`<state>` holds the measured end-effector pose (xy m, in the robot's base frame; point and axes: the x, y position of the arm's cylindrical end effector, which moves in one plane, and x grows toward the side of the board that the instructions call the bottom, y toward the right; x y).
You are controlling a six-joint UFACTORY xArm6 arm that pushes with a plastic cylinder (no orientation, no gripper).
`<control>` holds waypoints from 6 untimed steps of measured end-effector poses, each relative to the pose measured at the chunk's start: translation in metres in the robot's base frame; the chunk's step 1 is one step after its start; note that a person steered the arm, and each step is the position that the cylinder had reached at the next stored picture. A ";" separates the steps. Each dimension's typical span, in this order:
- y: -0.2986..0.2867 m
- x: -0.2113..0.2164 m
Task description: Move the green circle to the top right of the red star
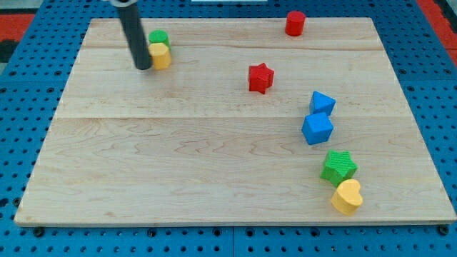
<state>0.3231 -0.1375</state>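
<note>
Dark and nearly upright, the rod comes down from the view's top with my tip (143, 67) touching the yellow block (161, 56), the green circle (158, 38) just behind, well left of the red star (260, 78).

The worktop (214, 164) is a pale wooden board made of joined planks, with seams running from the frame's left to its right and a visible grain. Its edges narrow toward the top of the frame. It rests on a blue perforated base (28, 235) with a regular grid of holes, visible along the left, right and bottom margins. Red surfaces (21, 14) occupy the upper left and upper right corners. Lighting is even and diffuse, with soft shadows.
</note>
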 end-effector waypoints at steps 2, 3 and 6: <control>-0.049 -0.030; -0.014 -0.049; 0.023 -0.087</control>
